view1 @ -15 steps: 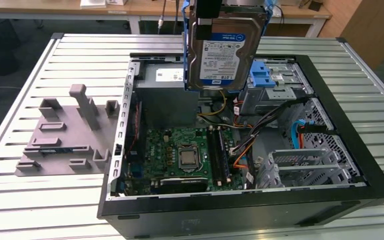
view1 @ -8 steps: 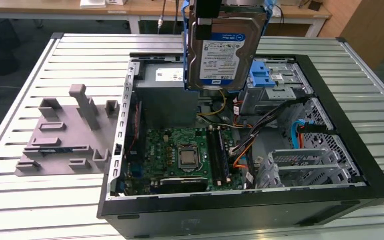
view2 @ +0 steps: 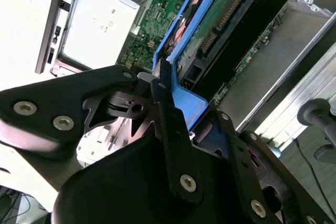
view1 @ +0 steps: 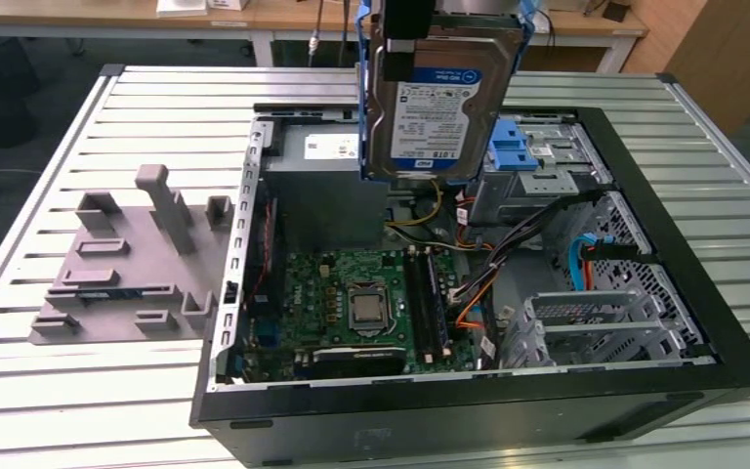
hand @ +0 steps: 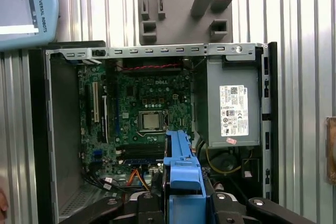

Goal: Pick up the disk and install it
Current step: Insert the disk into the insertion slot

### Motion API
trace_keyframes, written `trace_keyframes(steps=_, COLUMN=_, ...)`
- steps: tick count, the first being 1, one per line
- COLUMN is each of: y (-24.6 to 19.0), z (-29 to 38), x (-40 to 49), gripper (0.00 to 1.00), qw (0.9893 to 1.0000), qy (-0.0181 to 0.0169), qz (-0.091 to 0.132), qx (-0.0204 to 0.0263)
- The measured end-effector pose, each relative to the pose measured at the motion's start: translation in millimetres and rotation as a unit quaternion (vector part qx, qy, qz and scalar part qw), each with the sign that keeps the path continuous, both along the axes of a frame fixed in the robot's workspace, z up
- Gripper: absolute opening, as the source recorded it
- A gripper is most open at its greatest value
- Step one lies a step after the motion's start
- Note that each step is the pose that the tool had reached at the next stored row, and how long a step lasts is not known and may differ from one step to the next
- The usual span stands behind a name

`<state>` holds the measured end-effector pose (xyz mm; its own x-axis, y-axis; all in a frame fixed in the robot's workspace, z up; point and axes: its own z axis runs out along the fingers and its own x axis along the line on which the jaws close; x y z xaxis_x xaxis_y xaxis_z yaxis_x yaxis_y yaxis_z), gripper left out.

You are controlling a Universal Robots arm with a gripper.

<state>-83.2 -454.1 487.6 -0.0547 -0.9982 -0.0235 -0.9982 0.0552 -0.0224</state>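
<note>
Your gripper (view2: 181,100) has its jaws clamped on the blue end handle of the disk (view1: 443,103), probably so that the body hangs free and upright. The disk is in the air, above the open computer case (view1: 687,322).

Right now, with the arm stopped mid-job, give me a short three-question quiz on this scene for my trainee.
1. True or false: the disk lies flat on the motherboard.
2. What is the gripper clamped on? A) a screwdriver B) the disk's blue handle C) a loose fan
3. In the exterior view, on which side of the computer case does the grey fixture stand?

Key
1. False: it hangs upright above the open case.
2. B
3. The exterior view's left.
</note>
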Motion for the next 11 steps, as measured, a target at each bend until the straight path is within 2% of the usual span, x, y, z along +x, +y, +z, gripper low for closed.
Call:
trace_keyframes(steps=3, y=-6.1, z=-0.1, x=0.0, gripper=0.36, qw=1.0000, qy=-0.0001, qz=0.000, qx=0.0001)
trace_keyframes(steps=4, y=-10.1, z=-0.1, x=0.0, gripper=0.36, qw=1.0000, qy=0.0000, qz=0.000, qx=0.0001)
trace_keyframes(steps=11, y=-23.9, z=-0.2, x=0.0, gripper=0.36, qw=1.0000, qy=0.0000, qz=0.000, qx=0.0001)
